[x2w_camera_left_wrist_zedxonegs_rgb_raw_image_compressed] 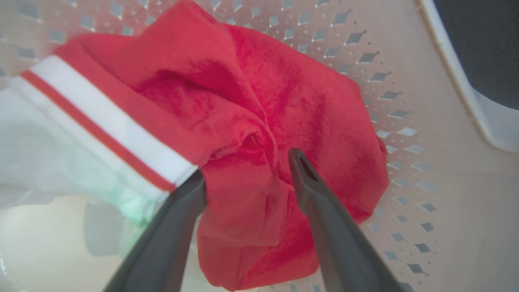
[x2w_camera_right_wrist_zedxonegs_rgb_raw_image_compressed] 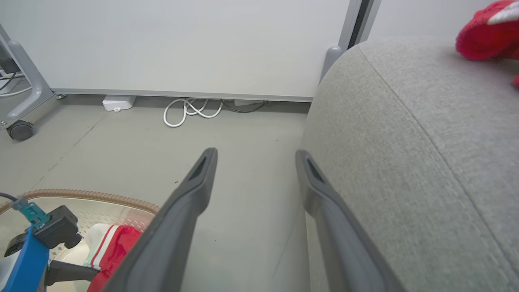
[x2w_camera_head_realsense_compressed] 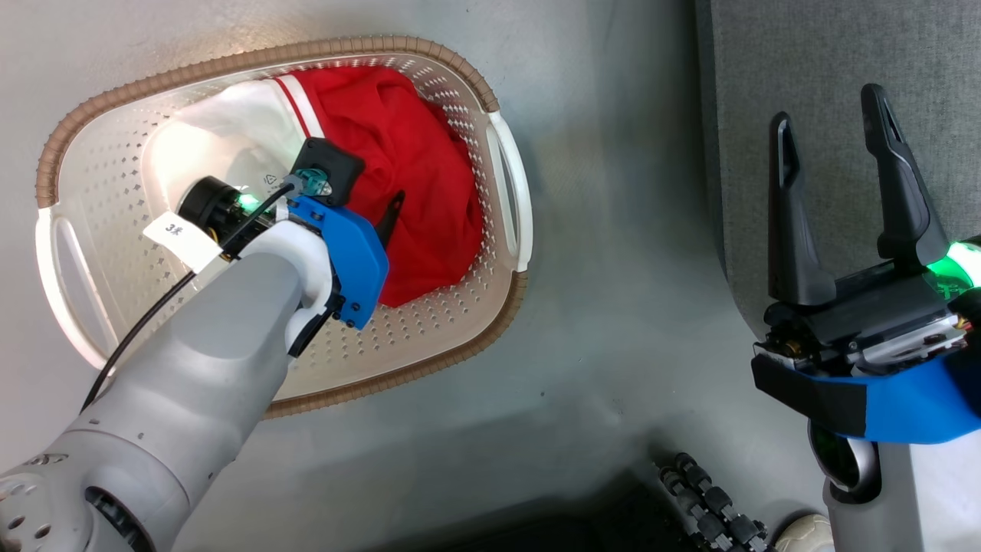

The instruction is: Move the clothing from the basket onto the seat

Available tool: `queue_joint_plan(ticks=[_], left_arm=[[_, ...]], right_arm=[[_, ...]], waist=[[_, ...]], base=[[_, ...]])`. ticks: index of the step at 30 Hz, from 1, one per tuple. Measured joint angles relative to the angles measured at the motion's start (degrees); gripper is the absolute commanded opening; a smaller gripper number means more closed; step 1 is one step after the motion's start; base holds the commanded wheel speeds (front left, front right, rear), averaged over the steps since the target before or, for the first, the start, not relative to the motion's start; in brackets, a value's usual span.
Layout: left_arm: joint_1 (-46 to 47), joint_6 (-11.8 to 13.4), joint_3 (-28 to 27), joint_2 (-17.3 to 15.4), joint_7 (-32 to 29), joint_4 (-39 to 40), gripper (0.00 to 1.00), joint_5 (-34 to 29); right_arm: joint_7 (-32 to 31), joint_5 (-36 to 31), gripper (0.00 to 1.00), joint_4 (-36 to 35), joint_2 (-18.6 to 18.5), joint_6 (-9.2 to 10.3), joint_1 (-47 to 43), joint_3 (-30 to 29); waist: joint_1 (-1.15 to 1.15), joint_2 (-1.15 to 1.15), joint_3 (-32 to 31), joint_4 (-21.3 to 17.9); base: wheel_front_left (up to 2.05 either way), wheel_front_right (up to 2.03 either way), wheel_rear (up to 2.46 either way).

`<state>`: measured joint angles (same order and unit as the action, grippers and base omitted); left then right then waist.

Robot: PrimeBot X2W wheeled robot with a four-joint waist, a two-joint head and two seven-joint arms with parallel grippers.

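Left gripper (x2w_camera_left_wrist_zedxonegs_rgb_raw_image_compressed: 247, 164), spread, straddles soft, light-looking clothing (x2w_camera_left_wrist_zedxonegs_rgb_raw_image_compressed: 284, 101) inside the basket (x2w_camera_head_realsense_compressed: 507, 176); pinch its raised fold. Right gripper (x2w_camera_head_realsense_compressed: 828, 107) gapes empty.

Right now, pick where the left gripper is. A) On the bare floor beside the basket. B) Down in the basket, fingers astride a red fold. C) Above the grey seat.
B: the left gripper is in the basket, its fingers apart on either side of a fold of the red clothing.
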<state>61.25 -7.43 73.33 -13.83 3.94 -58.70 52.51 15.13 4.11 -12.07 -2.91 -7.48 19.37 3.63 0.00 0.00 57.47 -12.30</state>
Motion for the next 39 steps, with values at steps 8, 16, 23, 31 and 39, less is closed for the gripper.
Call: queue_joint_plan(ticks=[8,16,23,31,39], left_arm=[[-0.03,0.00,0.00,1.10,-2.10,-1.09,0.00,-0.99],[-0.56,0.00,0.00,1.66,-2.32,-1.47,0.00,-3.25],[-0.74,0.00,0.00,1.32,-1.30,-0.10,0.00,-3.68],[-2.67,0.00,0.01,1.19,1.69,2.15,0.00,-4.30],[-6.21,0.00,0.01,1.83,5.00,3.47,0.00,-4.86]], right_arm=[[0.00,0.16,1.00,-0.73,-0.01,0.00,-1.19,-0.33],[0.00,0.16,1.00,-0.65,-0.01,0.00,-1.04,-0.49],[0.00,0.57,1.00,0.07,-0.01,0.00,0.62,-0.19],[-0.01,0.90,1.00,1.94,-0.01,0.00,2.86,0.09],[-0.01,0.91,1.00,5.03,0.00,0.00,3.60,0.04]], waist=[[0.00,0.00,-0.27,0.00],[0.00,0.00,-0.25,0.47],[-0.01,0.00,-0.82,0.69],[-0.01,0.00,-3.17,1.61],[0.00,0.00,-8.34,3.41]], base=[[0.00,0.00,0.00],[0.00,0.00,0.00],[0.00,0.00,0.00],[0.00,0.00,0.00],[0.00,0.00,0.00]])
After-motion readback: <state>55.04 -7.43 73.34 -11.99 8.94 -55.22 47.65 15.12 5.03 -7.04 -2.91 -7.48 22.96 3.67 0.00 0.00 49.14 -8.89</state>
